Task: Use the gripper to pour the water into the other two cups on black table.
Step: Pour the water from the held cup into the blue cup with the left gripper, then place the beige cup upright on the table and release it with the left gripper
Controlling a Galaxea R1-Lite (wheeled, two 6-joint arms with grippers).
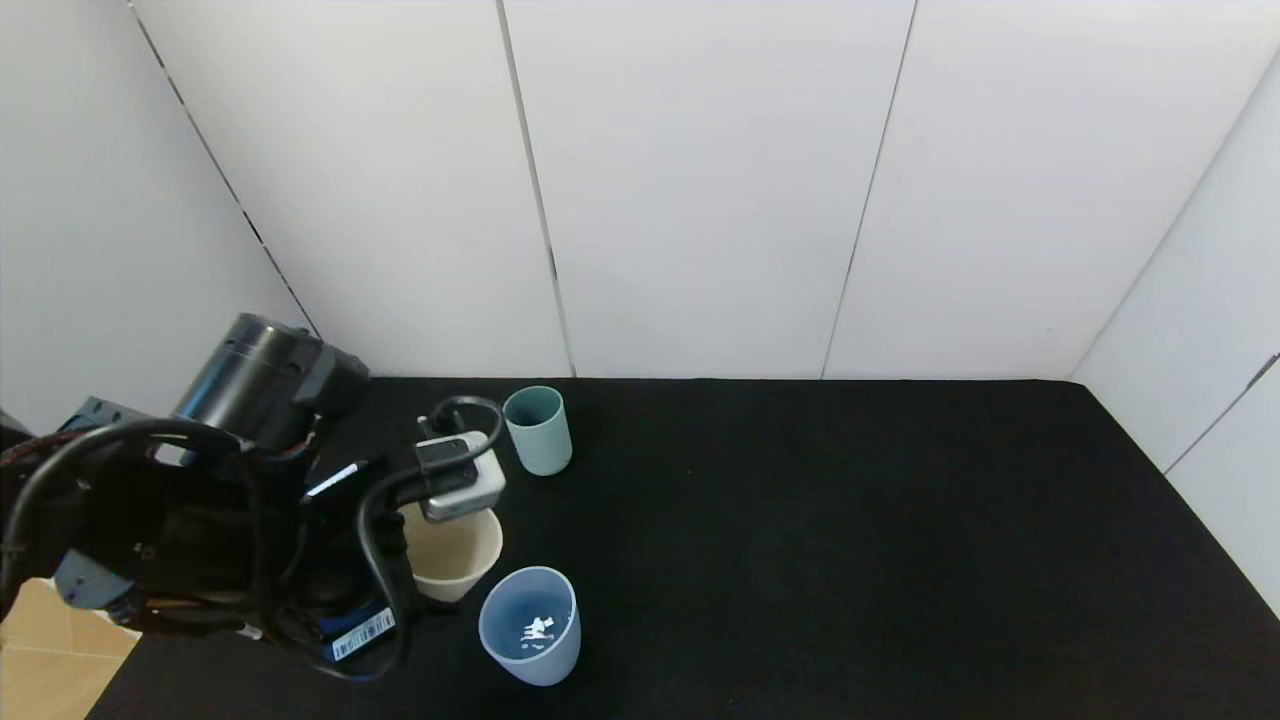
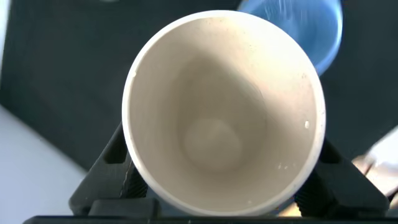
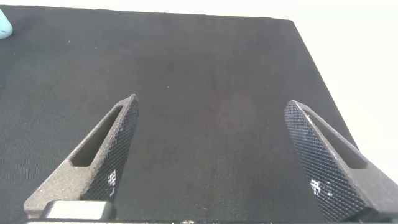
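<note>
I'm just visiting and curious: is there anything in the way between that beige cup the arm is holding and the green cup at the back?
Nothing visible blocks it. The left gripper holds the beige cup, and only bare black table lies between it and the green cup. The blue cup stands on the near side, out of that path.

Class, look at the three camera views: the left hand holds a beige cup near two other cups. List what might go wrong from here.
1. The beige cup is tipped in the left hand, its rim beside the light blue cup; any remaining water could miss onto the black table.
2. The arm may knock the light blue cup, which holds water.
3. The beige cup looks nearly empty, so the teal cup may get little.
</note>
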